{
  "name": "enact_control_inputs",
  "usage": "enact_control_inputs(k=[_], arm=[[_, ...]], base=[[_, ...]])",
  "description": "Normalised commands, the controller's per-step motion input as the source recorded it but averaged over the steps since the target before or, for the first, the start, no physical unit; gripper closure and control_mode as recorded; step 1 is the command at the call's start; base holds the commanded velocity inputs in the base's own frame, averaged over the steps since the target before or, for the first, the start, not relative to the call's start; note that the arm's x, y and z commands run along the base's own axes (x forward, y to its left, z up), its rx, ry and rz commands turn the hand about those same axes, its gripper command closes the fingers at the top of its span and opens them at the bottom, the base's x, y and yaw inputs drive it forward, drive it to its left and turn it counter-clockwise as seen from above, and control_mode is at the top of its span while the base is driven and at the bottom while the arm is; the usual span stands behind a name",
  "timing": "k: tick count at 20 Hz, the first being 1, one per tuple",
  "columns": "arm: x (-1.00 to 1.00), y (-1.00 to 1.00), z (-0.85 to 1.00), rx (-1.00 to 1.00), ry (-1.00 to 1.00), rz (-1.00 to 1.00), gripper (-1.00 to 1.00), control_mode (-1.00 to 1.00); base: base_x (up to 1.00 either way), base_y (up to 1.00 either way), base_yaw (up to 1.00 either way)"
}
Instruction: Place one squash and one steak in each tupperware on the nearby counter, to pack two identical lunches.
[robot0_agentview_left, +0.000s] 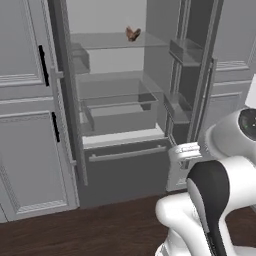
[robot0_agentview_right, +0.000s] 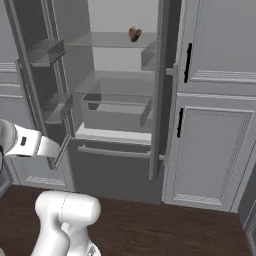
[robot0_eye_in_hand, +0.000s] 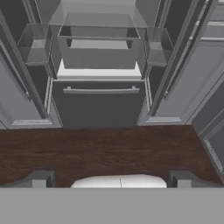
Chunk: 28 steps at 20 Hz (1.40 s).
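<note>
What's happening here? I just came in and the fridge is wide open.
The robot arm stands in front of an open fridge whose two doors are swung wide. One dark reddish-brown steak sits on the upper glass shelf; below it is a clear drawer. The hand is open and empty, hanging low over the dark wood floor and facing the fridge's bottom drawer. Nothing has been picked up yet.
</note>
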Motion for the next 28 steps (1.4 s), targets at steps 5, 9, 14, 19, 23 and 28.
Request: enact_control_inputs(k=[5, 9, 14, 19, 23, 28], arm=[[0.0, 0.0, 0.0, 0.0, 0.0, 0.0, -1.0, 1.0], [0.0, 0.0, 0.0, 0.0, 0.0, 0.0, -1.0, 1.0], [0.0, 0.0, 0.0, 0.0, 0.0, 0.0, -1.0, 1.0], [0.0, 0.0, 0.0, 0.0, 0.0, 0.0, -1.0, 1.0], [0.0, 0.0, 0.0, 0.0, 0.0, 0.0, -1.0, 1.0], [0.0, 0.0, 0.0, 0.0, 0.0, 0.0, -1.0, 1.0]], base=[[0.63, 0.0, -0.04], [0.98, -0.09, 0.05], [0.97, -0.18, 0.03], [0.68, -0.26, 0.01], [0.39, -0.27, 0.0], [0.41, -0.21, 0.0]])
